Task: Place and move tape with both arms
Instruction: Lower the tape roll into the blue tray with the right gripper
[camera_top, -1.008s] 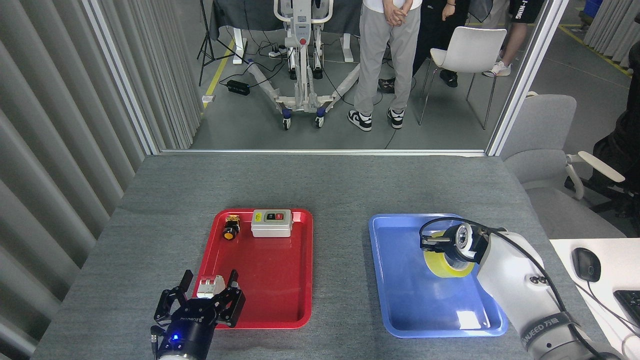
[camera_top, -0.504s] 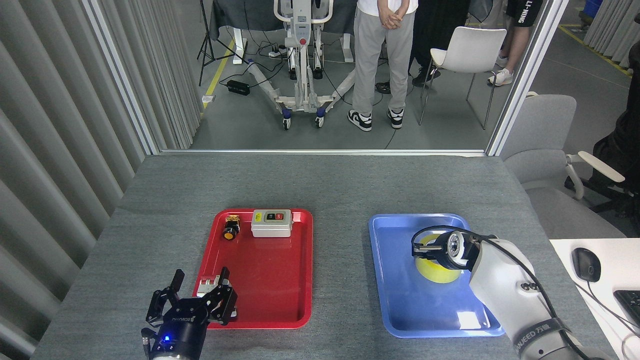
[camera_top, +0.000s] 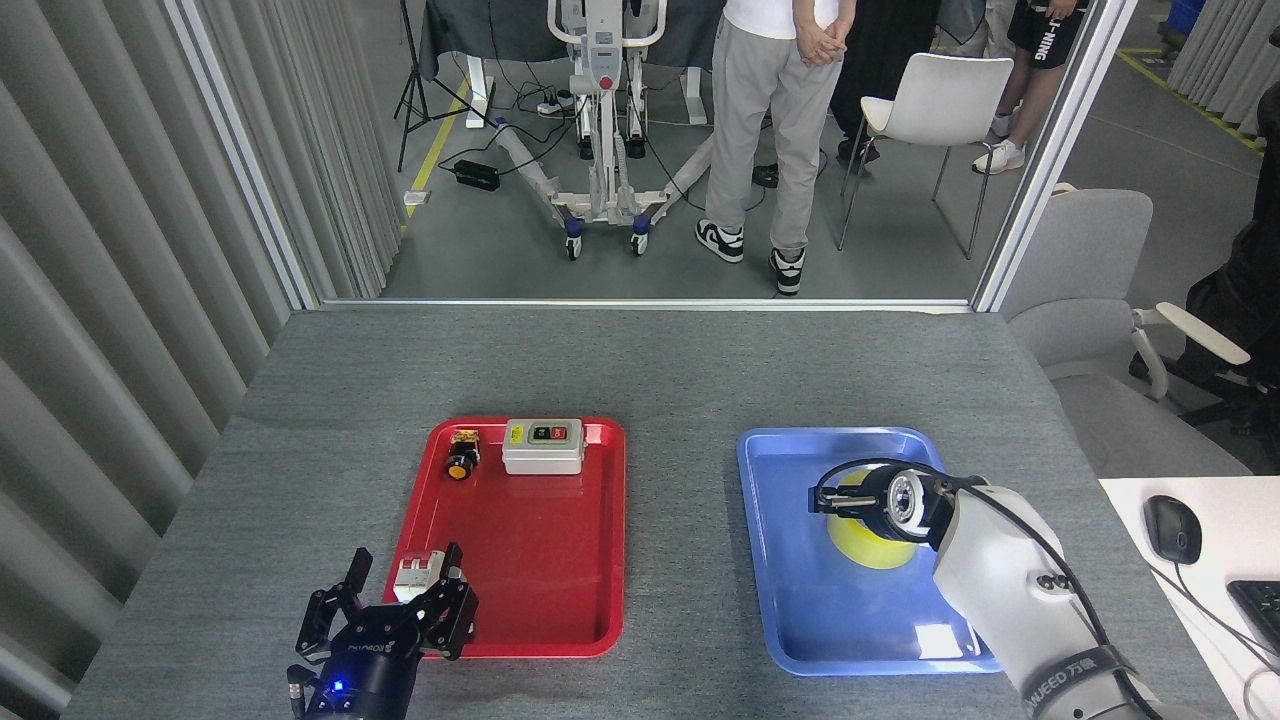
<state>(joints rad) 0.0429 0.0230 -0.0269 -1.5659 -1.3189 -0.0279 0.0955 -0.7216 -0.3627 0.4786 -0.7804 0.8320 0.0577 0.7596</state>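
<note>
While our right end effector (camera_top: 838, 500) sits over the tape (camera_top: 868, 545) in the blue tray (camera_top: 790, 610), we cannot tell its grip. Our left end effector (camera_top: 395, 590) is spread wide beside the red tray (camera_top: 560, 600).

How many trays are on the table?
2. The red tray lies on the left with small switch parts in it. The blue tray lies on the right, holding the yellow tape under the right gripper.

Beyond my grey table (camera_top: 640, 370), a grey concrete floor (camera_top: 500, 250), pleated grey curtains (camera_top: 120, 200), a white chair (camera_top: 935, 105).
</note>
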